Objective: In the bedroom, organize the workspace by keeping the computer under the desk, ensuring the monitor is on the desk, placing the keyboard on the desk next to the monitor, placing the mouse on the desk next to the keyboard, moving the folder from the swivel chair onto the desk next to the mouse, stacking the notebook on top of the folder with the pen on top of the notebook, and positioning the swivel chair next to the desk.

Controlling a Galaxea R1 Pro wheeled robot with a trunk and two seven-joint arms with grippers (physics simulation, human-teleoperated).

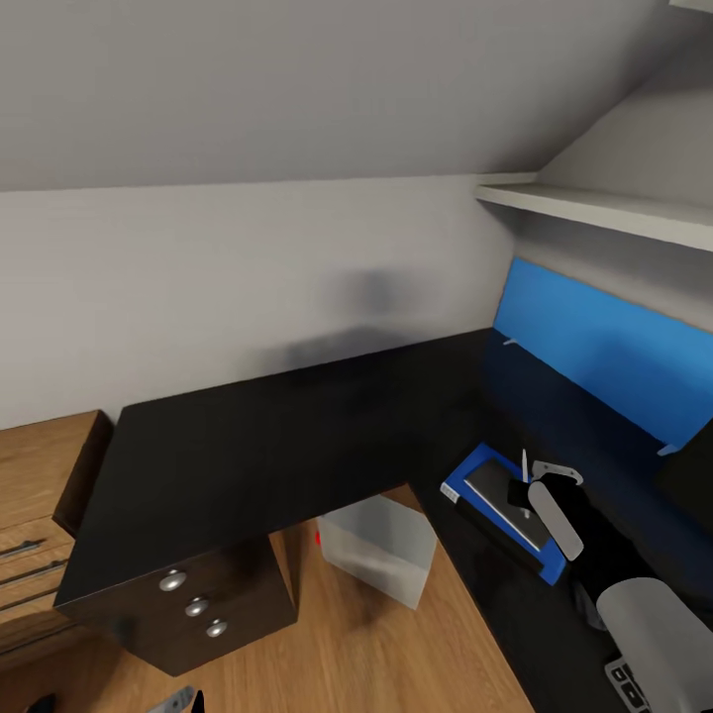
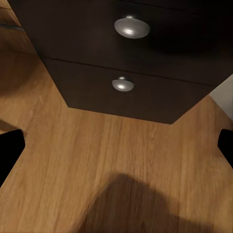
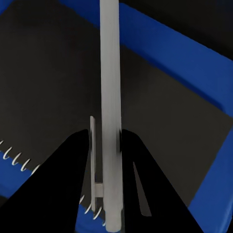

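Lower right of the head view: right gripper [image 1: 522,492] is clamped on the pen [image 1: 525,463], pen level, directly over the notebook [image 1: 495,492], which lies on the folder [image 1: 463,475] on the desk [image 1: 248,446]. Whether the tip touches, can't tell. Right wrist view: pen [image 3: 110,97] pinched between both fingers, running diagonally across the notebook. Computer [image 1: 381,548] under the desk, clear. Left gripper [image 2: 116,145] low by the drawer unit [image 2: 145,63], jaws wide, empty. Judgement: lower and lay flat.
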